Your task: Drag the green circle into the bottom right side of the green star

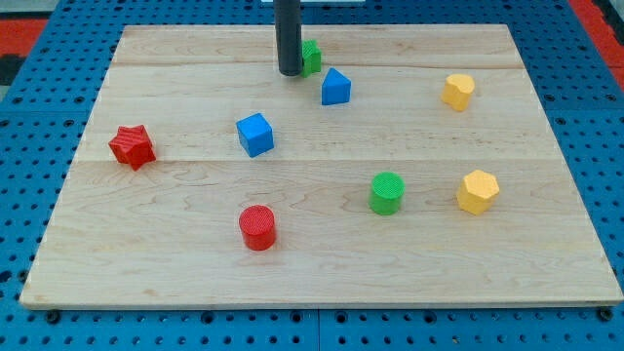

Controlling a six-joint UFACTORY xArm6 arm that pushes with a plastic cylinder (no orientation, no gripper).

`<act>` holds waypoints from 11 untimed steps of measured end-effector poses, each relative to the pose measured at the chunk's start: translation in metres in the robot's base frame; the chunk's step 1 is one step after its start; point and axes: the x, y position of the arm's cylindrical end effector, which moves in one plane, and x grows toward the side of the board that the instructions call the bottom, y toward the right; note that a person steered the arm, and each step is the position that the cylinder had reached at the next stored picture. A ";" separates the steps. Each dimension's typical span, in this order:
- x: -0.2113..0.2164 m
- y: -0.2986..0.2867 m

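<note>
The green circle (387,192) stands on the wooden board (322,283), right of centre and low in the view. The green star (311,57) sits near the view's top, partly hidden behind my dark rod. My tip (290,73) rests on the board just left of the green star, touching or nearly touching it. The green circle lies well below and to the right of my tip, apart from it.
A blue triangular block (335,87) sits just below right of the green star. A blue cube (254,134), a red star (132,146), a red circle (258,227), and two yellow blocks (458,92) (478,191) lie around the board.
</note>
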 end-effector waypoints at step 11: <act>0.068 0.152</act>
